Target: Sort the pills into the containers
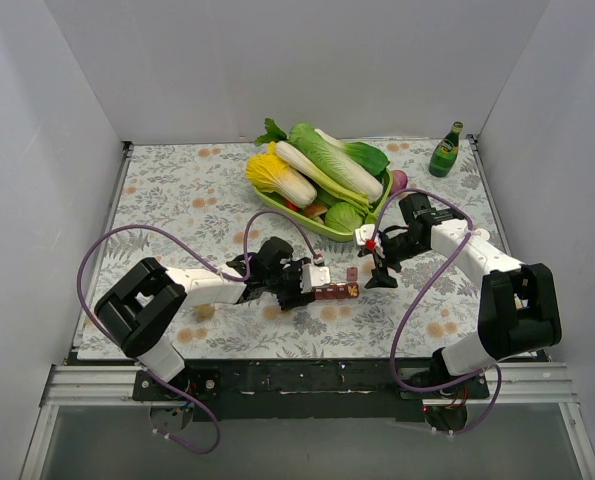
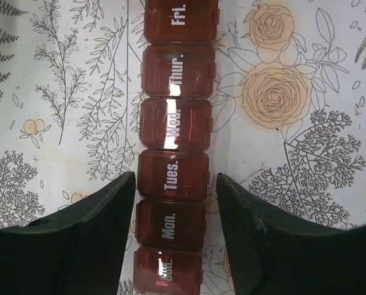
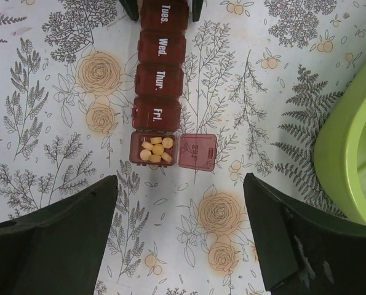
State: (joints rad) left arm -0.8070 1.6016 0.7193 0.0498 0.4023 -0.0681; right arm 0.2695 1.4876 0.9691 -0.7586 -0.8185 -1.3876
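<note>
The pill organiser is lying near the middle of the bench's near edge. The left gripper is straddling its Monday-Tuesday end, probably to steady it; I cannot tell if it is clamping. The right gripper, wide apart and empty, is hovering near the open end compartment, where the pills are lying.

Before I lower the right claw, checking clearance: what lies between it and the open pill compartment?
Nothing: in the right wrist view, only printed tablecloth shows between the right claw and the open compartment.
</note>
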